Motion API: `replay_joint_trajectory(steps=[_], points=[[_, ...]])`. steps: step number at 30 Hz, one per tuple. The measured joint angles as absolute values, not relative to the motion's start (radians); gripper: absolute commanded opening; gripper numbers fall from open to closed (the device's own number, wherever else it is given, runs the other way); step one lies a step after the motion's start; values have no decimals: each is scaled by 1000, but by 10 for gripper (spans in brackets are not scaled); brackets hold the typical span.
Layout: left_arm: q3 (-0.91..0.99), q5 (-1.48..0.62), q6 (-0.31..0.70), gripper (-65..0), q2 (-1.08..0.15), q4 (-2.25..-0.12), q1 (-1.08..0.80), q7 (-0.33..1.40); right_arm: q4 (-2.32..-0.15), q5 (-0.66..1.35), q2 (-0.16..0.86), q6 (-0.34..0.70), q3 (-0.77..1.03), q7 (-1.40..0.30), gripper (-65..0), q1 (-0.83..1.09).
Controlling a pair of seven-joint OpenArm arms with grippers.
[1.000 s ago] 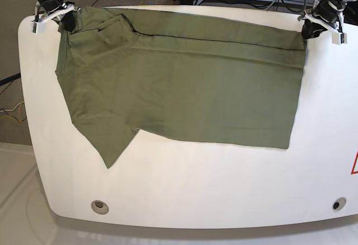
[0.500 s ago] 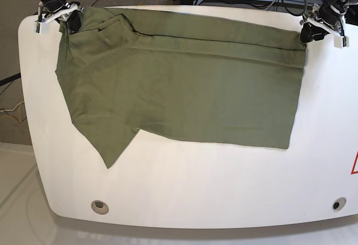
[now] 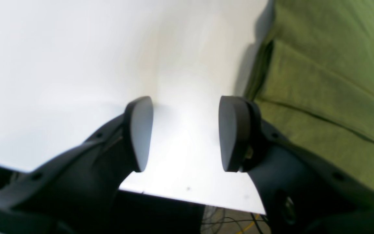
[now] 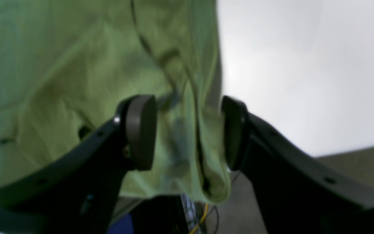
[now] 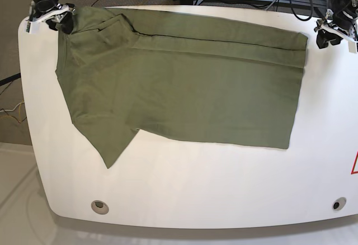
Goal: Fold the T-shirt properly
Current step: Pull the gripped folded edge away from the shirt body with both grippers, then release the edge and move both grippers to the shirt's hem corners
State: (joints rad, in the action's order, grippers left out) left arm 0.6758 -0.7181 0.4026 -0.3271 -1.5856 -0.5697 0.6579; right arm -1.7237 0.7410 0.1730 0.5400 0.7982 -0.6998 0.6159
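T-shirt (image 5: pixel 184 83) lies spread across the far half of the white table (image 5: pixel 184 183), its long axis running side to side, with a narrow band along the far edge already turned over into a fold and one sleeve pointing toward the near left corner of the base view. The left gripper (image 3: pixel 185 133) hangs over bare table just beside the hem-end corner; its jaws are spread with nothing between them and the cloth sits off to one side. The right gripper (image 4: pixel 188 133) is at the shoulder end, jaws also spread, but a ridge of bunched fabric lies in the gap between the pads, and whether either pad touches it cannot be told through the blur. That ridge is the main risk: if the right arm pulls away sideways rather than lifting clear, a pad could catch the bunched cloth and drag the shoulder, undoing the far fold or skewing it. The shoulder corner also appears to hang slightly past the table edge, so a tug could slide it further off. Later folds would inherit any crookedness
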Motion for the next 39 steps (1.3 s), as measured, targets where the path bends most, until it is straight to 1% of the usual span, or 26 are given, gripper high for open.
replay_joint_trajectory(steps=[3,6,9,14,18,20,23,24,26,30,33,36,39], points=[[679,-693,405,-336,-324,-1589,-564,658,-1731,744,171,549,854,-712,-318,593],[686,-675,404,-334,-322,-1592,-566,659,-1740,740,185,529,875,-700,-316,576],[691,-673,403,-334,-323,-1595,-571,660,-1742,737,196,536,875,-709,-316,559],[673,-682,406,-334,-324,-1627,-588,664,-1736,691,197,543,839,-769,-311,511],[673,-696,416,-332,-323,-1634,-594,663,-1732,673,196,545,804,-770,-297,485],[672,-692,406,-329,-323,-1634,-595,664,-1732,637,200,550,780,-767,-264,482],[671,-691,408,-328,-323,-1639,-598,664,-1739,575,206,524,708,-738,-241,500],[670,-689,408,-327,-324,-1640,-598,662,-1740,570,208,531,689,-731,-233,506],[669,-690,409,-328,-325,-1643,-598,659,-1741,572,192,559,675,-756,-222,511],[668,-696,413,-330,-325,-1645,-595,659,-1753,567,190,552,666,-755,-215,506],[670,-696,412,-332,-331,-1644,-586,659,-1757,569,218,550,679,-752,-217,480],[674,-696,419,-332,-339,-1637,-559,668,-1752,573,281,551,689,-765,-223,413],[674,-698,421,-331,-348,-1637,-523,666,-1737,582,341,543,692,-738,-230,328]])
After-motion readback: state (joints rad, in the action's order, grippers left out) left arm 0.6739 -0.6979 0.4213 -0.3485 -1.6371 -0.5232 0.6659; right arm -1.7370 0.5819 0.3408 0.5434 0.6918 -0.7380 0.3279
